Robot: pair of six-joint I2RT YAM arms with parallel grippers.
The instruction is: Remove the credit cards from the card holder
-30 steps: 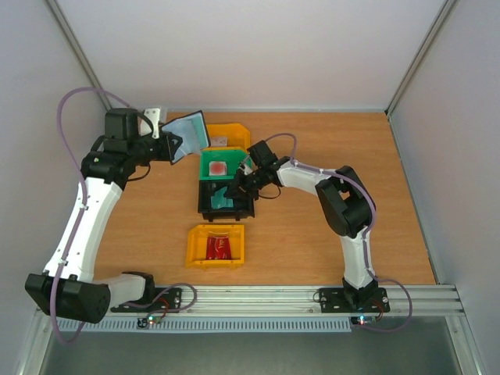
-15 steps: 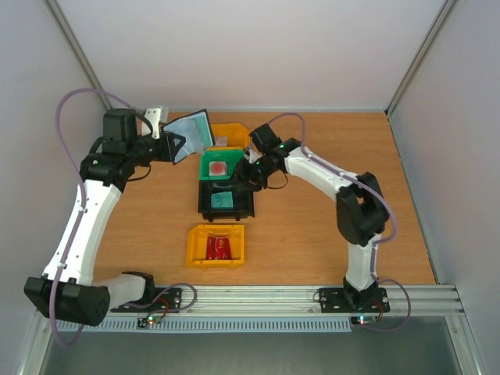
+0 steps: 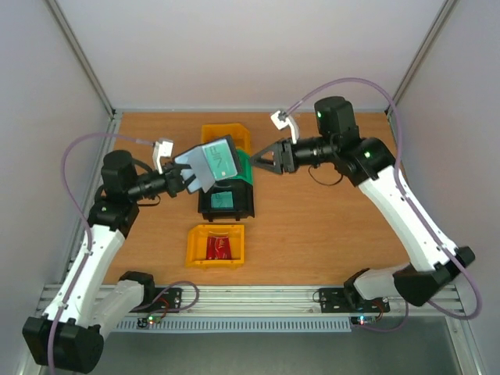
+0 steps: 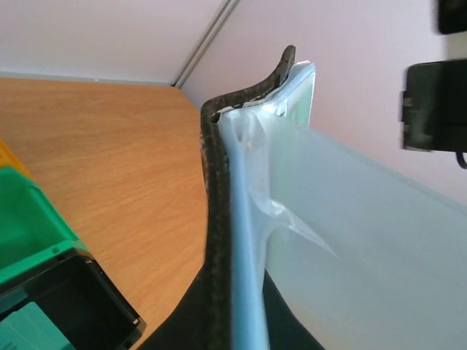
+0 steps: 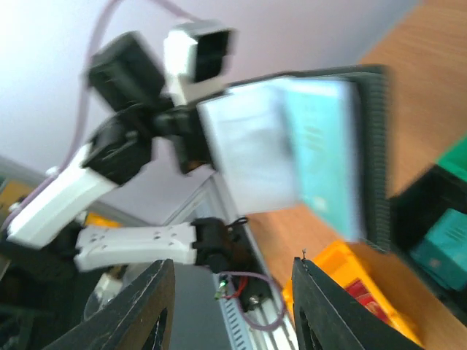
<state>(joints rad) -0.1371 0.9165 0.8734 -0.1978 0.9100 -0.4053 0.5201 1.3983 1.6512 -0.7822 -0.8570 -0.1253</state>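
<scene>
Two arms meet above the counter [image 3: 336,234]. My left tool [image 3: 182,178] is pinched on the card holder [image 3: 212,162], holding it open in the air over the green bin [image 3: 244,169]. My right tool [image 3: 259,158] hangs just right of it, fingers spread, empty. I'd square up to what looks like a teal card [image 5: 325,160] in the pocket, nip only its free edge and pull straight.

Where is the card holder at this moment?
In the top view, the card holder is left of centre, held up by the left gripper over the green bin.
</scene>
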